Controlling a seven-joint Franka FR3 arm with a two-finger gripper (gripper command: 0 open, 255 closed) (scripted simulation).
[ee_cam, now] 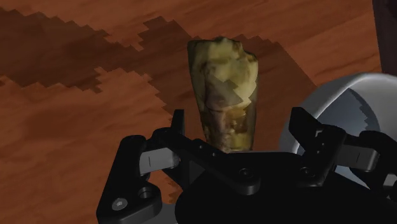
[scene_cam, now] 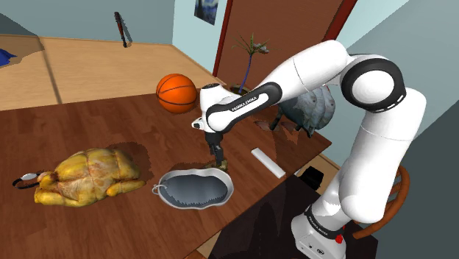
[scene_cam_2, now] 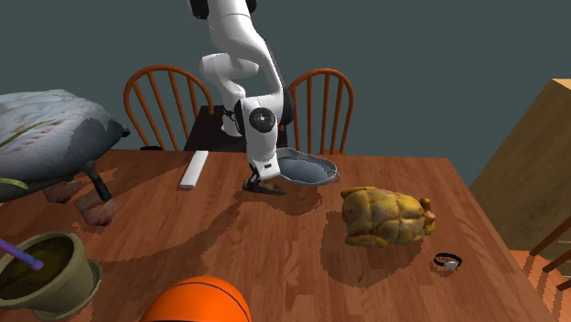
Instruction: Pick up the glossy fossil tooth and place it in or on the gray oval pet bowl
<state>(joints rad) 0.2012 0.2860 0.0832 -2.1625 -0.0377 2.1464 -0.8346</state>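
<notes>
The fossil tooth (scene_cam: 221, 164), yellow-brown and mottled, lies on the wooden table directly below the black gripper (scene_cam: 216, 152) in the shoulder view. There it is at the 1 o'clock edge of the gray oval pet bowl (scene_cam: 193, 190), just beside the rim and outside it. In the wrist view the tooth runs lengthwise out from the middle of the gripper, with the bowl close beside it. Its near end goes behind the gripper's black body, so I cannot tell whether the claw is pinching it or only straddling it.

The rest is placed by the shoulder view. A flat white bar (scene_cam: 267, 162) lies at 3 o'clock from the tooth, near the table's edge. A basketball (scene_cam: 176, 92) rests at 11 o'clock, well apart. A roast chicken (scene_cam: 88, 176) lies at 9 o'clock from the bowl, and a small black band (scene_cam: 26, 179) lies just past it in the same direction. A gray stuffed shape (scene_cam: 305, 110) sits at 2 o'clock from the tooth, behind the white arm (scene_cam: 294, 73). In the second exterior view two wooden chairs (scene_cam_2: 169, 91) stand at 12 o'clock, beyond the table.
</notes>
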